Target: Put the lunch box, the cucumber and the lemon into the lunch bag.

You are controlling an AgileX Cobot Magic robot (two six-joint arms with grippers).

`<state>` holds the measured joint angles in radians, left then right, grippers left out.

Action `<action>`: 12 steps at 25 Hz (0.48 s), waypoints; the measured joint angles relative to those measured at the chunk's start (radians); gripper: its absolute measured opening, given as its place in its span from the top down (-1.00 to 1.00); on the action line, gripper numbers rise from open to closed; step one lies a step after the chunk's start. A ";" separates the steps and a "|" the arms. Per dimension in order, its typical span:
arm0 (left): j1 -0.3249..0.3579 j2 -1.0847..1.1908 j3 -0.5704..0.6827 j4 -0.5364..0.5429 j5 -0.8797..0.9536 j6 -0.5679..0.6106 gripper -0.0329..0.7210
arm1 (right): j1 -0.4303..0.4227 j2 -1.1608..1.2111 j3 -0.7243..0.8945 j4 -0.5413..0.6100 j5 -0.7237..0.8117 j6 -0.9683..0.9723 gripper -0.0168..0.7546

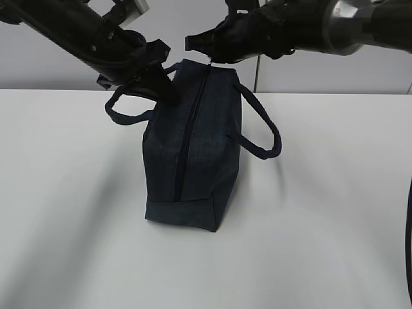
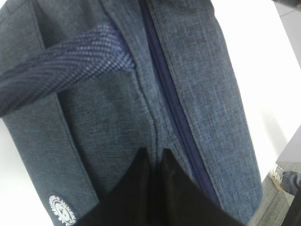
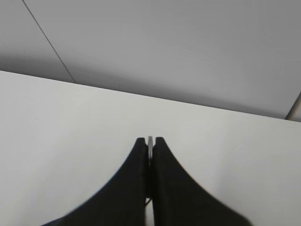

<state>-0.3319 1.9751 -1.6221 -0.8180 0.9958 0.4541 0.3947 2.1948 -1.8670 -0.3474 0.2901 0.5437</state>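
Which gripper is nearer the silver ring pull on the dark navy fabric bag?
Right. The right gripper is shut on the silver ring pull at the bag's far end; the left gripper pinches the dark navy fabric bag beside the zipper.

I see the lunch bag [image 1: 193,154] at the frame's centre as dark navy with a faint heathered weave, its zipper [image 1: 188,138] a deeper, plainer navy stripe. In my left wrist view the handle [image 2: 61,63] at upper left shows a lighter blue dotted weave, and a small white round emblem [image 2: 62,210] sits at lower left. Both grippers, left [image 1: 168,90] and right [image 1: 209,50], are matte black. Between the right one's tips a thin silver ring pull [image 3: 150,146] shows. The table [image 1: 335,212] is white; the wall [image 1: 193,26] is pale grey.
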 joint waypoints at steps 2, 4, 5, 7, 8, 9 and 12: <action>0.000 -0.002 0.000 0.000 0.009 0.004 0.93 | -0.004 0.000 0.000 0.024 0.014 0.000 0.96; 0.000 -0.002 0.000 0.002 0.014 0.006 0.93 | -0.004 0.000 0.000 0.049 0.021 0.000 0.96; -0.002 -0.004 0.000 0.004 0.017 0.008 0.93 | -0.004 0.000 0.000 0.061 0.027 0.000 0.96; -0.006 -0.010 0.000 0.009 0.025 0.008 0.93 | -0.006 0.000 -0.002 0.080 0.039 0.000 0.96; -0.006 -0.015 0.000 0.012 0.030 0.009 0.93 | -0.006 0.000 -0.002 0.085 0.046 0.000 0.96; -0.006 -0.018 0.000 0.013 0.036 0.009 0.93 | -0.008 0.000 -0.002 0.089 0.053 0.000 0.96; -0.006 -0.033 0.000 0.022 0.042 0.010 0.93 | -0.014 0.000 -0.002 0.112 0.075 0.000 0.96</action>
<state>-0.3379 1.9422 -1.6221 -0.7955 1.0377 0.4646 0.3809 2.1948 -1.8688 -0.2350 0.3648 0.5437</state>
